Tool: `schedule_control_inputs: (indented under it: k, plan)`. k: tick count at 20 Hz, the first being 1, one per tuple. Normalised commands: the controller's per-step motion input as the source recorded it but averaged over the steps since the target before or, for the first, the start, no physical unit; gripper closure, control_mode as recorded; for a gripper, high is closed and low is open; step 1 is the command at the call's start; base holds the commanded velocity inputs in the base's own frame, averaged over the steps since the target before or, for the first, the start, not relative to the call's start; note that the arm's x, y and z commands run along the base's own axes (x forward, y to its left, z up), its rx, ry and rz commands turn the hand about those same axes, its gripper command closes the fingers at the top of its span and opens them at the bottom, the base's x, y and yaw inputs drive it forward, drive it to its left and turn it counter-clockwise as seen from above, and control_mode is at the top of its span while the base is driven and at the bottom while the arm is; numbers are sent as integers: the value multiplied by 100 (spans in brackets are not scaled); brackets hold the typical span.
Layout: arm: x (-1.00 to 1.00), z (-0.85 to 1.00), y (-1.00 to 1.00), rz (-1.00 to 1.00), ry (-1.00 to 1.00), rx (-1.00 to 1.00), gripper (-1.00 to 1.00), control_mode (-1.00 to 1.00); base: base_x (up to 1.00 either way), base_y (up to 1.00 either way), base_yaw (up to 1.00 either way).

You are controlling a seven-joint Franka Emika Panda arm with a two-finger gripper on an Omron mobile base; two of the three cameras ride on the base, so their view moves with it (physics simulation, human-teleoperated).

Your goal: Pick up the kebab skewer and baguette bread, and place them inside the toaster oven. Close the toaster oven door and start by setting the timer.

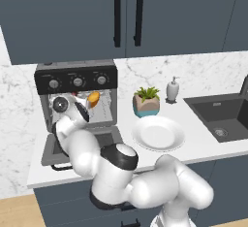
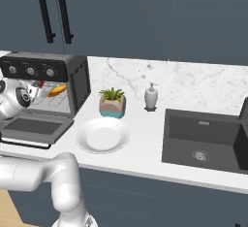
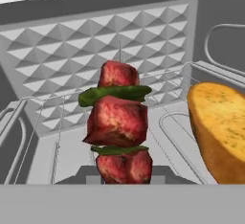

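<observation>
The toaster oven (image 1: pixel 76 80) (image 2: pixel 77 83) stands at the counter's left, and its door (image 1: pixel 48 154) (image 2: pixel 34 126) hangs open and lies flat in front. My gripper (image 1: pixel 83 101) (image 2: pixel 37 88) reaches into the cavity and is shut on the kebab skewer (image 3: pixel 118 122) (image 1: pixel 75 95) (image 2: pixel 40 83), which points toward the back of the oven, with red meat chunks and green slices. The baguette bread (image 3: pixel 220 127) (image 1: pixel 93 98) (image 2: pixel 56 90), golden-orange, sits just right of the skewer inside the cavity, over the wire rack (image 3: pixel 43 137). I cannot tell whether it rests on the rack.
A white plate (image 1: pixel 159 134) (image 2: pixel 102 135) lies right of the oven door. Behind it are a potted plant (image 1: pixel 147 101) (image 2: pixel 112 102) and a soap dispenser (image 1: pixel 173 90) (image 2: pixel 151 96). A dark sink (image 1: pixel 223 117) (image 2: pixel 203 138) is set into the counter at the right. Dark cabinets hang above.
</observation>
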Motion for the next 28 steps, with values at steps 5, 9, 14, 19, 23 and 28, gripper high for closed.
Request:
schedule_control_inputs:
  k: [5,9,14,19,23,28]
  plan:
    - [29,0,0,0,-2,0,100,-100,0,0,0]
    - [44,3,0,0,0,0,100,-100,0,0,0]
    - [26,0,0,0,0,0,100,-100,0,0,0]
    - [0,-5,0,0,0,0,-100,-100,0,0,0]
    - [0,0,0,0,0,0,-100,-100,0,0,0]
    - [0,0,0,0,0,0,-100,-100,0,0,0]
